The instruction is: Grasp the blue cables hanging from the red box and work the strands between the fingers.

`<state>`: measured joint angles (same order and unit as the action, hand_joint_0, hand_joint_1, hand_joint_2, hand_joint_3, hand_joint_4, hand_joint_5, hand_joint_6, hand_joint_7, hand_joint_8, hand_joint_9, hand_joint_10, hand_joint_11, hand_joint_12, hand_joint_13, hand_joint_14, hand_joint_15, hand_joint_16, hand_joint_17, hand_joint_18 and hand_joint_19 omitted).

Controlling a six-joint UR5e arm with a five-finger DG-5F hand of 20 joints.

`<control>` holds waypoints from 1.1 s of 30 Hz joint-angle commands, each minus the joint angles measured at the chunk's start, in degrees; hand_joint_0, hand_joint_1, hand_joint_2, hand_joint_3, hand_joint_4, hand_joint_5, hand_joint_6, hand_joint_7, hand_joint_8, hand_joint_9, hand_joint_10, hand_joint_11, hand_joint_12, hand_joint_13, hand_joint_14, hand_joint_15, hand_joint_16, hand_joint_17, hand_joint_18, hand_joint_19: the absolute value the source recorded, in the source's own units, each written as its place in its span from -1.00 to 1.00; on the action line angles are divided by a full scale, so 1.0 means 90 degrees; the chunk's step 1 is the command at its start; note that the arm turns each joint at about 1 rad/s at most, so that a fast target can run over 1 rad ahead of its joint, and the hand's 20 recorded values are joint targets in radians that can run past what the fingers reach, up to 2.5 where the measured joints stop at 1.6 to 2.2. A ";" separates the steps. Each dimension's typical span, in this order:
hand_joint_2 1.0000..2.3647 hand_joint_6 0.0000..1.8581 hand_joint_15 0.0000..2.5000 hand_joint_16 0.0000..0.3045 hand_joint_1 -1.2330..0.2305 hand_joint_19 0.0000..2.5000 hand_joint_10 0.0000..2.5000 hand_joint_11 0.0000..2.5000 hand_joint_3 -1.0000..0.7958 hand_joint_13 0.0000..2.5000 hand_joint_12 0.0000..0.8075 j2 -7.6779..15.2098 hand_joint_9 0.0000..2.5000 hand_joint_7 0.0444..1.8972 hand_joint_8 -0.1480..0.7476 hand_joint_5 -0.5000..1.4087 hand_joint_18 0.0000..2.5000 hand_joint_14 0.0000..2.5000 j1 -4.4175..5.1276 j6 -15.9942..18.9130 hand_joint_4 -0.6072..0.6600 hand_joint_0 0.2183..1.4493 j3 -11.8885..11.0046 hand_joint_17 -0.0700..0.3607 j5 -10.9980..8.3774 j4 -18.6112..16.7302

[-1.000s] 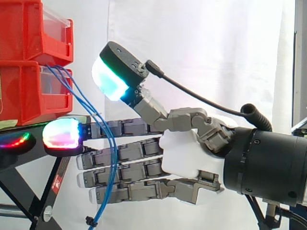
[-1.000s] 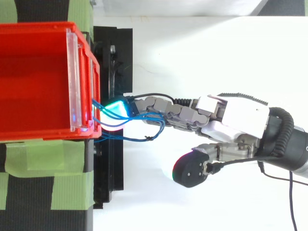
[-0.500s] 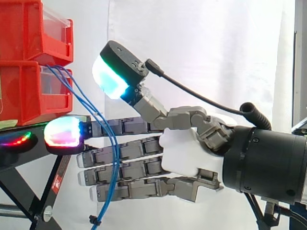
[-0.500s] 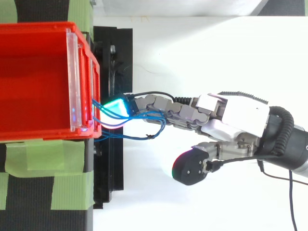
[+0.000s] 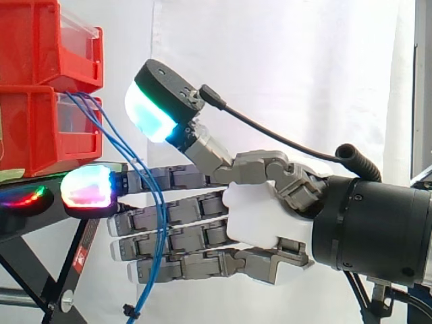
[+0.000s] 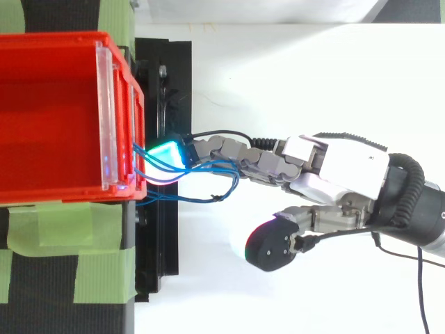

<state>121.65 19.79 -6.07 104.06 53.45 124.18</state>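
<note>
The cables point(image 5: 160, 216) are hanging from the front of the lower box point(image 5: 30, 128) in the upper left of the side view. They are slanting down and rightward, then dropping almost straight to a tied end near the bottom edge. Their long axis is running top to bottom, crossing the fingers point(image 5: 182, 233) at about a right angle, since the fingers are lying level and pointing left toward the box. The strands are passing over the face of the fingers that is turned toward the side camera, roughly midway along them. Whether any strand is sitting in a gap between fingers, I cannot tell. In the top view the cables are looping out from the box's lower right corner and bunching just below the fingers in the frame, on the side where the thumb point(image 5: 152, 111) is standing.

The hand point(image 5: 263, 216) is standing open and gripping nothing. Its fingers are straight and stacked one above another. The thumb is lifted well apart from them, its pad glowing cyan-green above the strands. The topmost finger's pad is glowing red and white just beside the stand point(image 5: 20, 226).

The coming move is likely turning on one relation: the cables are lying on the thumb side of the fingers, across them rather than along them. Curling the fingers toward the thumb should therefore gather the strands.
</note>
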 commanded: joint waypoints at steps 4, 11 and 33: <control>-1.00 -0.99 -0.84 -0.52 0.07 -0.86 -1.00 -0.85 -1.00 -1.00 -0.02 -0.0001 -0.94 -0.29 0.10 -0.85 -1.00 -1.00 0.0008 -0.0048 0.27 -0.22 0.0000 0.09 -0.0001 0.0020; -1.00 -0.99 -0.84 -0.52 0.07 -0.86 -1.00 -0.84 -1.00 -1.00 -0.02 -0.0001 -0.94 -0.29 0.10 -0.85 -1.00 -1.00 -0.0022 -0.0048 0.27 -0.22 0.0000 0.09 0.0018 0.0030; -1.00 -0.99 -0.84 -0.52 0.07 -0.86 -1.00 -0.84 -1.00 -1.00 -0.02 -0.0001 -0.94 -0.28 0.10 -0.85 -1.00 -1.00 -0.0031 -0.0048 0.27 -0.22 0.0000 0.08 0.0009 0.0811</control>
<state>121.64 19.51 -6.51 104.06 53.62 129.60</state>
